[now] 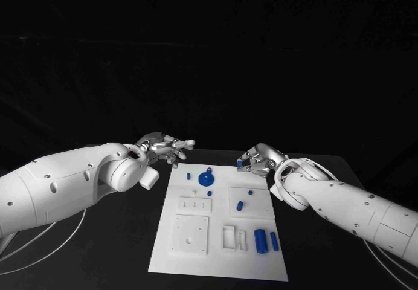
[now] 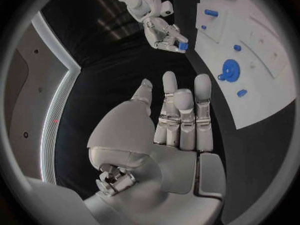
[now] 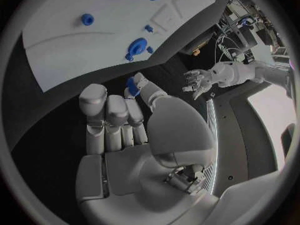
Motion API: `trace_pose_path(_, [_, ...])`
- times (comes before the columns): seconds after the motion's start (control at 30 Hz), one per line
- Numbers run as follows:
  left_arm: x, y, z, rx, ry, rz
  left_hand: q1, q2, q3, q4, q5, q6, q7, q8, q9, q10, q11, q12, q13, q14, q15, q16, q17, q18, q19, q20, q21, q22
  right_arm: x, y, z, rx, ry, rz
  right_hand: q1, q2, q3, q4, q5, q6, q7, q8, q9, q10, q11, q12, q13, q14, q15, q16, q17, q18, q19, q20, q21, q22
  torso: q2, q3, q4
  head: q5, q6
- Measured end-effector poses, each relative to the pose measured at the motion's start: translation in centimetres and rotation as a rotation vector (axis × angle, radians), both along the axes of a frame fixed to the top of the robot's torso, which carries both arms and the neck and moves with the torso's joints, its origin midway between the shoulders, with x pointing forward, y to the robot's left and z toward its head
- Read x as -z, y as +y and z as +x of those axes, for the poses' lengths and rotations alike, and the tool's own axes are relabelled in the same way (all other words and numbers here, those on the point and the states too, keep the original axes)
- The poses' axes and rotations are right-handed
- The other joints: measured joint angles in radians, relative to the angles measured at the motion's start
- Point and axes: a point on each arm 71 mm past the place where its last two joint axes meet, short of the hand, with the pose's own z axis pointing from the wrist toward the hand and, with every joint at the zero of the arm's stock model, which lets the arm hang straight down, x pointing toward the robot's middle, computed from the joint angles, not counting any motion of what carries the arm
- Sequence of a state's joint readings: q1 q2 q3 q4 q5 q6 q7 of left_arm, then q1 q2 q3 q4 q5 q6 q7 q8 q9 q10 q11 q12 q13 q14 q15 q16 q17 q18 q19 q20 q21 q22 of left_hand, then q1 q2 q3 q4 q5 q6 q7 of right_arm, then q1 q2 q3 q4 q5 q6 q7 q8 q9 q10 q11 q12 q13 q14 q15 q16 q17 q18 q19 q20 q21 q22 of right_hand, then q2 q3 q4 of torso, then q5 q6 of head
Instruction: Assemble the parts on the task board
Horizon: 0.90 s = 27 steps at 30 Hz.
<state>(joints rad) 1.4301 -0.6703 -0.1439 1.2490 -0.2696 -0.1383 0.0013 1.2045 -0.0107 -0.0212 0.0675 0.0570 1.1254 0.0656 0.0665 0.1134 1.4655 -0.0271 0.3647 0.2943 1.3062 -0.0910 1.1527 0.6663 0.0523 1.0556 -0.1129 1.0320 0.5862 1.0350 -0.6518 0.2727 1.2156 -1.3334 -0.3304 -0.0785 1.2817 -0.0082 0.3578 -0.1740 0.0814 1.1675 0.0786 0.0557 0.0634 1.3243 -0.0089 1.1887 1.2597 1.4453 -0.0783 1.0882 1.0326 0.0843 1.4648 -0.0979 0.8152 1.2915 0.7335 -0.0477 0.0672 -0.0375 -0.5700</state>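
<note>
Fingers of the right hand (image 1: 254, 162) pinch a blue part (image 3: 132, 83), seemingly; left hand (image 2: 178, 117) spread, empty.

**3 cameras, 1 shared board**

The head camera looks obliquely down from above, taking in the whole task board (image 1: 220, 226) at middling range. Each wrist camera sits close behind its own hand, facing along the fingers toward the board's far end. All 3 views share the blue wheel part (image 1: 206, 178) there.
</note>
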Motion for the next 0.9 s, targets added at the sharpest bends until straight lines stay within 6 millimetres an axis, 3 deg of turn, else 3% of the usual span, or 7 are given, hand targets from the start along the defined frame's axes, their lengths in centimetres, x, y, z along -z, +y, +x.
trace_pose_path(0.1, [0.4, -0.8, 0.2, 0.023, 0.034, 0.06, -0.008, -0.008, 0.011, 0.011, 0.0, 0.009, -0.002, 0.0, 0.014, -0.002, -0.009, 0.052, 0.055, 0.031, -0.009, 0.046, 0.047, 0.002, 0.0, 0.0, 0.041, 0.029, -0.1, 1.2, -0.2, -0.003, 0.009, 0.0, 0.0, 0.0, 0.005, 0.0, 0.004, 0.0, 0.0, 0.0, 0.0, 0.0, 0.0, 0.0, -0.001, 0.0, 0.0, 0.0, 0.0, 0.0, 0.0, 0.0, 0.0, -0.001, -0.005, 0.0007, -0.002, 0.003, -0.004])
trace_pose_path(0.27, [1.0, -2.3, 0.3, 0.068, 0.083, 0.157, -0.013, -0.012, 0.016, 0.016, 0.0, 0.027, -0.009, 0.0, 0.015, 0.002, -0.012, 0.065, 0.087, 0.062, -0.015, 0.059, 0.074, 0.003, 0.006, -0.006, 0.062, 0.044, -0.4, 3.3, -0.7, -0.019, 0.022, 0.005, -0.006, -0.006, 0.008, 0.003, 0.015, 0.0, 0.0, 0.001, 0.0, 0.0, 0.0, 0.0, -0.001, 0.0, 0.0, 0.0, -0.001, 0.0, 0.004, -0.004, 0.0, -0.003, -0.01, 0.0013, -0.0039, 0.006, -0.007])
trace_pose_path(0.33, [1.2, -2.9, 0.3, 0.084, 0.099, 0.195, -0.019, -0.012, 0.019, 0.019, 0.0, 0.027, -0.009, 0.0, 0.011, -0.001, -0.014, 0.065, 0.096, 0.066, -0.016, 0.059, 0.078, 0.018, 0.007, -0.007, 0.069, 0.048, -0.4, 4.0, -1.0, -0.025, 0.028, 0.004, -0.006, -0.007, 0.008, 0.003, 0.015, -0.001, 0.001, 0.001, 0.0, 0.0, 0.0, 0.0, -0.001, 0.0, 0.0, 0.0, -0.001, 0.0, 0.004, -0.004, 0.0, -0.003, -0.011, 0.0012, -0.0044, 0.008, -0.008])
trace_pose_path(0.57, [1.8, -4.3, 0.3, 0.12, 0.139, 0.3, -0.038, -0.03, 0.039, 0.031, 0.0, 0.0, 0.0, 0.0, -0.015, -0.002, -0.016, 0.058, 0.114, 0.066, -0.016, 0.051, 0.07, 0.017, 0.022, -0.007, 0.042, 0.06, -0.2, 5.6, -1.6, -0.041, 0.048, -0.013, -0.009, -0.009, 0.012, 0.006, 0.015, -0.002, 0.001, 0.002, 0.0, 0.0, 0.0, 0.0, -0.003, 0.0, 0.0, -0.007, -0.004, 0.0, 0.004, -0.004, -0.004, -0.006, -0.012, 0.0015, -0.0066, 0.014, -0.007])
trace_pose_path(0.9, [2.2, -4.8, 0.2, 0.123, 0.165, 0.375, -0.062, -0.055, 0.062, 0.062, 0.0, 0.0, 0.0, 0.0, -0.03, -0.002, -0.016, 0.053, 0.123, 0.066, -0.016, 0.051, 0.068, 0.017, 0.029, -0.007, 0.021, 0.083, 0.6, 7.3, -2.3, -0.062, 0.063, -0.058, -0.012, -0.012, 0.015, 0.01, 0.027, -0.004, 0.002, 0.003, 0.0, 0.0, 0.0, 0.0, -0.003, 0.0, 0.0, -0.007, -0.003, 0.0, 0.004, -0.004, -0.004, -0.007, -0.01, 0.0021, -0.0069, 0.009, -0.005])
